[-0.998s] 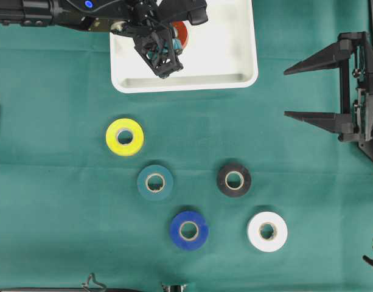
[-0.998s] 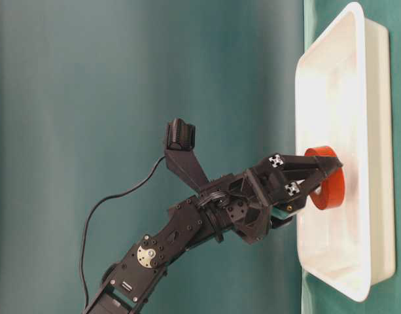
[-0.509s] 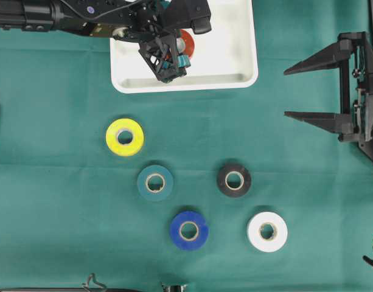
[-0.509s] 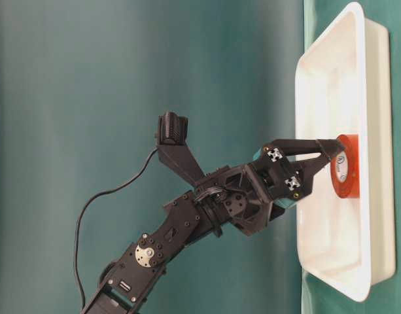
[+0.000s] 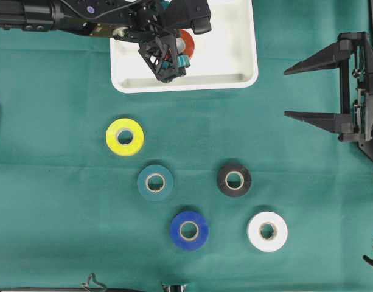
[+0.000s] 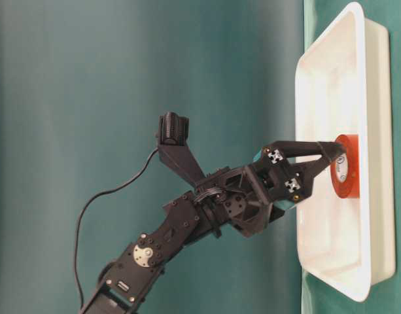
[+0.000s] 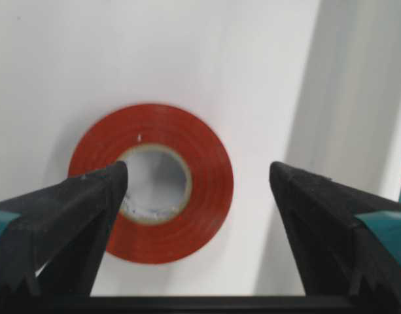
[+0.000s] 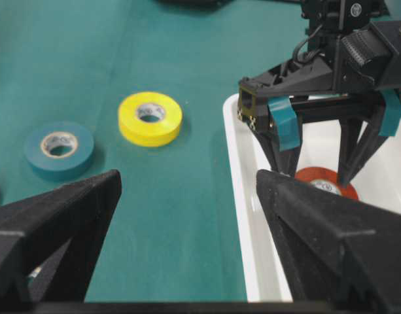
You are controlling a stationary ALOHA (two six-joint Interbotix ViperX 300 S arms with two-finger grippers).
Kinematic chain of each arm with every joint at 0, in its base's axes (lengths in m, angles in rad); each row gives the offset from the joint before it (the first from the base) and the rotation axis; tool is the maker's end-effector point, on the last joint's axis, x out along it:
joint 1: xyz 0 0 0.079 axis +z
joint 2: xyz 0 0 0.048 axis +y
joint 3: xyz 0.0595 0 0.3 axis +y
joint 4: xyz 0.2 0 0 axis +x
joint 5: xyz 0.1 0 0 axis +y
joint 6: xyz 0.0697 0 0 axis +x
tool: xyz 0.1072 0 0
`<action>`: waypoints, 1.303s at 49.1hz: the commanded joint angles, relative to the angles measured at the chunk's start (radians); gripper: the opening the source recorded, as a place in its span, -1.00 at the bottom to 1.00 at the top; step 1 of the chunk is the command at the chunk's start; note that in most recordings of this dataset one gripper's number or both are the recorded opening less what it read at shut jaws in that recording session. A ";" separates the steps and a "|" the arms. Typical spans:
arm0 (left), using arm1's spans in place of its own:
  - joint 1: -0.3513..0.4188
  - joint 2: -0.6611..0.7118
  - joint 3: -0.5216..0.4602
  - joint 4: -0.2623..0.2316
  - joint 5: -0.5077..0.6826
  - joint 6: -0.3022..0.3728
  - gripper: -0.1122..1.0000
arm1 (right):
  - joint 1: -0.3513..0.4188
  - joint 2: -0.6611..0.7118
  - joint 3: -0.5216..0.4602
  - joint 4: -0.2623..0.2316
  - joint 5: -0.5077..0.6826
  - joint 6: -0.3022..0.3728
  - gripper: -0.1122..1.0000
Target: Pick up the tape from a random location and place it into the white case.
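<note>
Left gripper (image 7: 199,190) over the white case (image 5: 235,61), jaws spread wide, nothing held. In the wrist view one finger (image 7: 63,216) overlaps the left edge of the red tape roll (image 7: 152,182); the other stands clear to its right with bare tray floor between. Whether the near finger touches the roll, cannot tell.

Red tape roll lies flat on the case floor, cardboard core up, toward the case's left half in the overhead view (image 5: 187,41), mostly hidden there under the gripper (image 5: 168,58). In the table-level view the roll (image 6: 346,174) sits against the tray bottom with the fingertips close beside it.

Right gripper (image 5: 296,91) parked at the right edge of the overhead view, well apart from the case, jaws wide, nothing between them.

Edges: raised rim all round the case; the roll sits away from the rim wall, with white floor between it and the wall on the right in the left wrist view. The case's right half is bare floor.

Around, on the green cloth (image 5: 52,213) below the case: yellow roll (image 5: 125,137), teal roll (image 5: 155,182), black roll (image 5: 234,179), blue roll (image 5: 189,230), white roll (image 5: 267,231). All lie flat, separate, none touching the case. The yellow one is nearest the case; open cloth lies between it and the rim.
</note>
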 commanded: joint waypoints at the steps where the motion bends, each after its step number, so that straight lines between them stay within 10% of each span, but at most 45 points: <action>1: 0.002 -0.075 -0.037 0.000 0.028 0.000 0.98 | -0.002 0.005 -0.026 0.000 -0.003 0.000 0.87; 41: -0.009 -0.249 -0.103 0.005 0.202 0.002 0.98 | -0.002 0.005 -0.029 -0.002 -0.003 0.000 0.87; 64: -0.219 -0.252 -0.084 0.003 0.196 -0.005 0.98 | 0.000 0.005 -0.031 -0.002 -0.003 0.000 0.87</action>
